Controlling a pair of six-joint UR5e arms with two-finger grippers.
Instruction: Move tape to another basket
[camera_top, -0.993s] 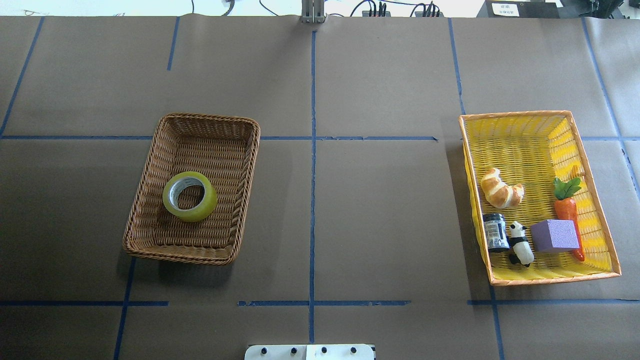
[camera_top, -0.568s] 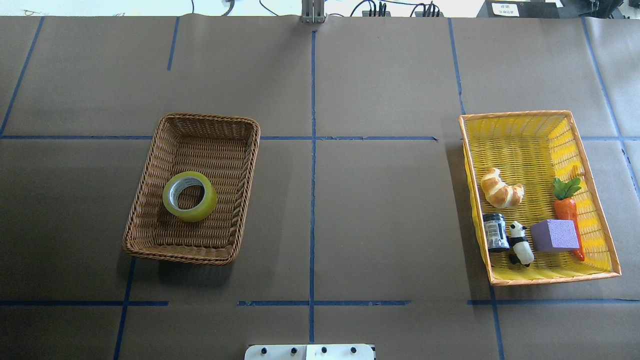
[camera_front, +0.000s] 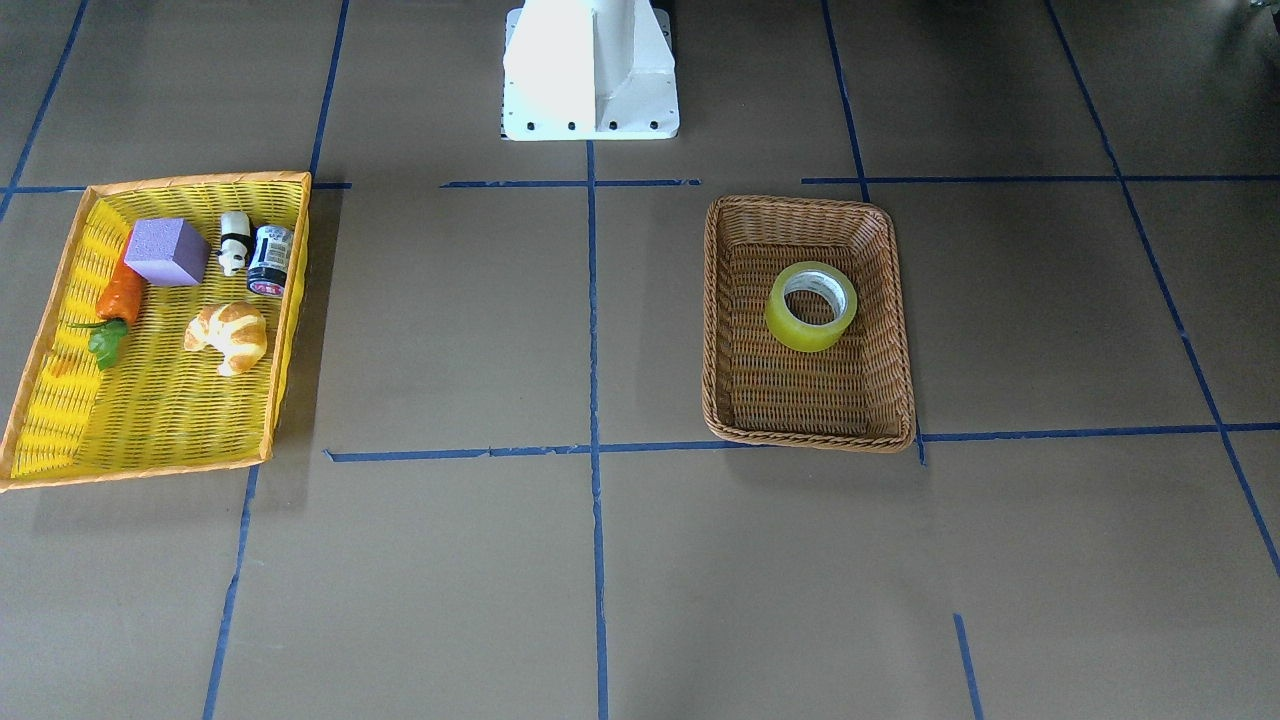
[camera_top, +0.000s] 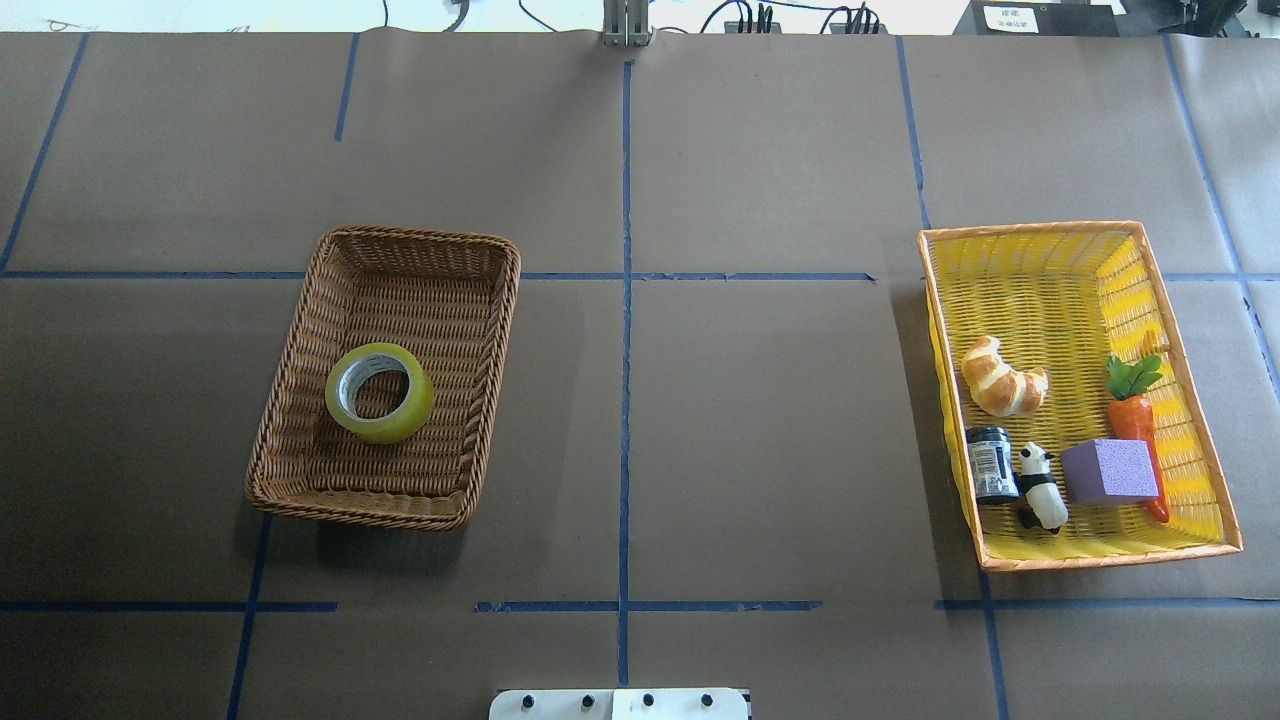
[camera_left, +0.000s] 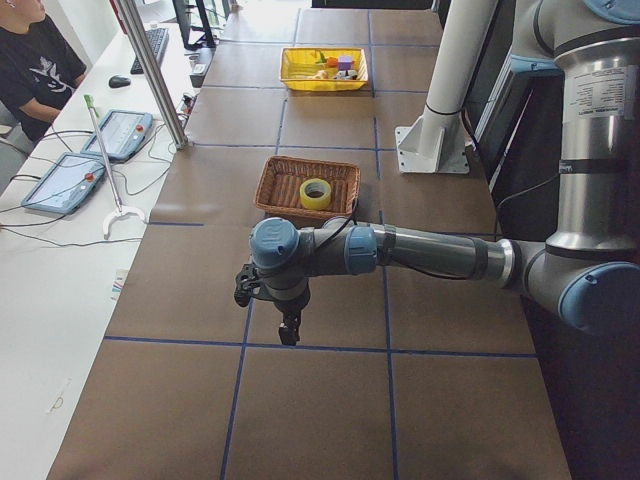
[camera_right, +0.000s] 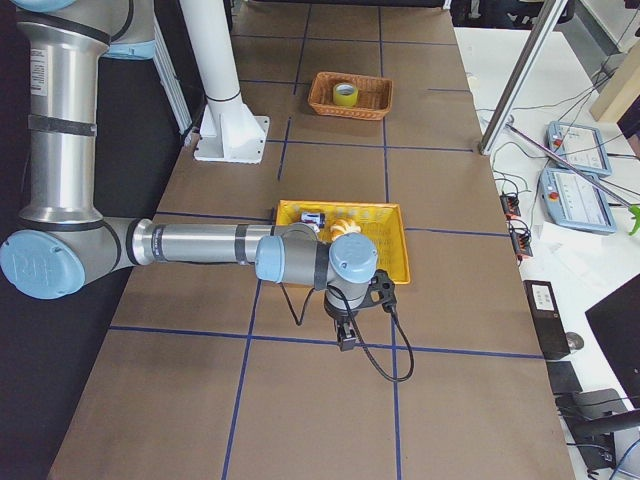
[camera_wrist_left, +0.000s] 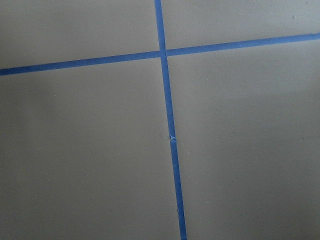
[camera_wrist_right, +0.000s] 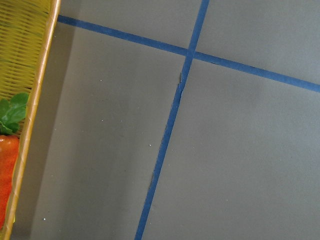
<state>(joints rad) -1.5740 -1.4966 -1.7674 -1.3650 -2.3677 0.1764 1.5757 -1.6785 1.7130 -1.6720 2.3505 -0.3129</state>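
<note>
The yellow-green tape roll (camera_top: 398, 424) lies flat inside the brown wicker basket (camera_top: 300, 330) on the table's left half; both also show in the front view, the tape (camera_front: 797, 331) in the basket (camera_front: 722, 300). My left gripper (camera_left: 288, 331) hangs over bare table beyond the basket's outer side, seen only in the left side view; I cannot tell if it is open or shut. My right gripper (camera_right: 346, 336) hangs over bare table beside the yellow basket, seen only in the right side view; its state is also unclear.
A yellow basket with an orange rim (camera_top: 1040, 265) on the right holds a croissant (camera_top: 1000, 378), a carrot (camera_top: 1135, 420), a purple block (camera_top: 1110, 472), a panda figure (camera_top: 1040, 488) and a dark jar (camera_top: 990, 463). Blue tape lines cross the brown table.
</note>
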